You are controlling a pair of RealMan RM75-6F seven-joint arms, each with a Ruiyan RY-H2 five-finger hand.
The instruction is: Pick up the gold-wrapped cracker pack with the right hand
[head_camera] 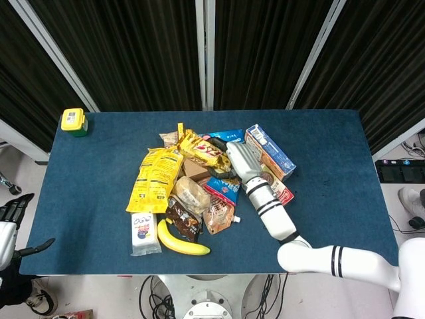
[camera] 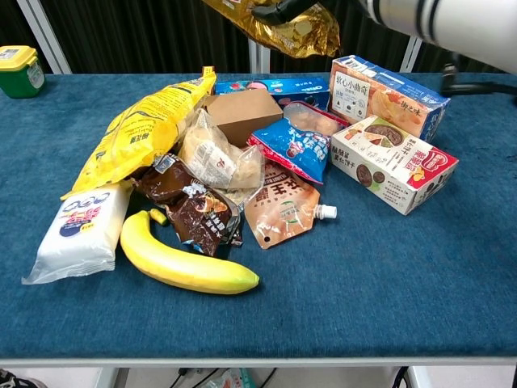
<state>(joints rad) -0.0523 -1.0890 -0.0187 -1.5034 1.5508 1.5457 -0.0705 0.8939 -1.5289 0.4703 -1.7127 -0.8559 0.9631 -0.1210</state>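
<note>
The gold-wrapped cracker pack (head_camera: 200,150) hangs in the air above the snack pile, gripped at its right end by my right hand (head_camera: 241,159). In the chest view the gold-wrapped cracker pack (camera: 284,22) is at the top edge, well above the table, with the dark fingers (camera: 277,10) of that hand wrapped over it; most of the hand is cut off by the frame. My left hand (head_camera: 11,211) hangs off the table's left side, far from the pile, holding nothing, with its fingers apart.
Below the lifted pack lie a brown box (camera: 242,113), a blue snack bag (camera: 295,145), a long yellow chip bag (camera: 141,129), a banana (camera: 186,263) and a white pack (camera: 77,230). Two cartons (camera: 392,162) sit right of the pile. A green-yellow container (head_camera: 74,121) stands far left.
</note>
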